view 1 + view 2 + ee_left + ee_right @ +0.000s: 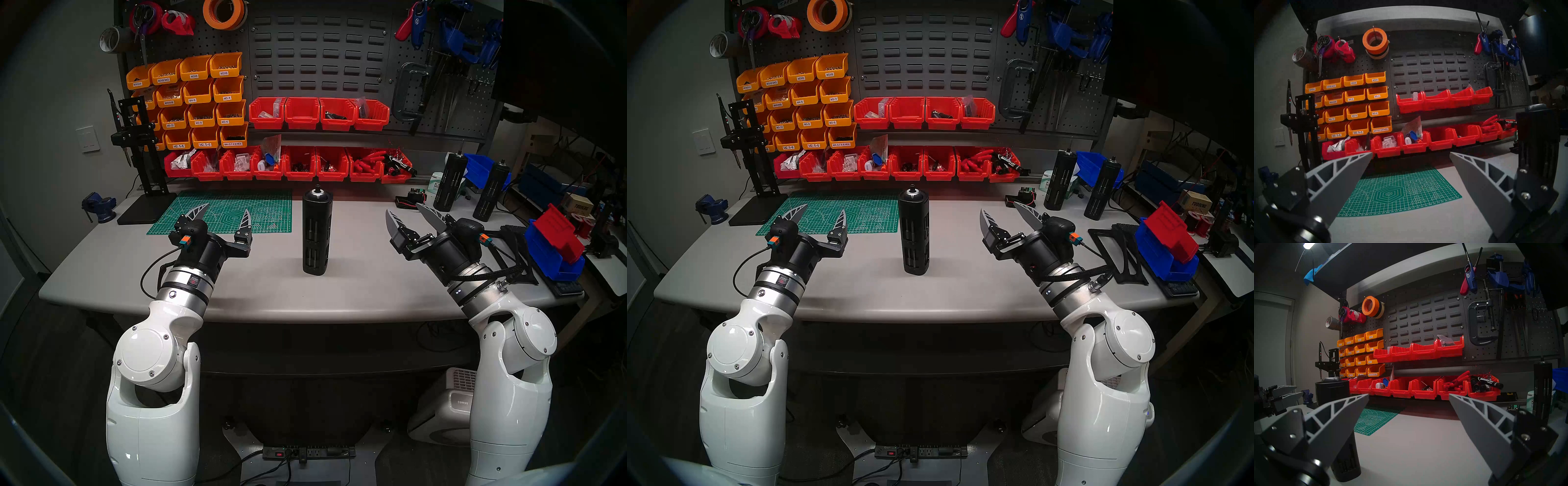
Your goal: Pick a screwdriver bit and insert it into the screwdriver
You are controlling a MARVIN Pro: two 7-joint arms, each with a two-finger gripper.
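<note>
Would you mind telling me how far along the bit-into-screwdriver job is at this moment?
Nothing looks done yet. The screwdriver stands upright and untouched on the grey table, between the arms. In hand: nothing; the left gripper and right gripper both hover open and empty above the table. Left to do: everything, picking a bit and inserting it. No loose bit can be made out in these views.

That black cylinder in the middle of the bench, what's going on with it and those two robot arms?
Nothing is being handled yet. The screwdriver, a tall black cylinder with slotted sides, stands upright on the grey table, just right of the green cutting mat. The left gripper and the right gripper hover above the table on either side of it, jaws wide open and empty. Two similar black cylinders stand at the far right. No loose screwdriver bit can be made out.
</note>
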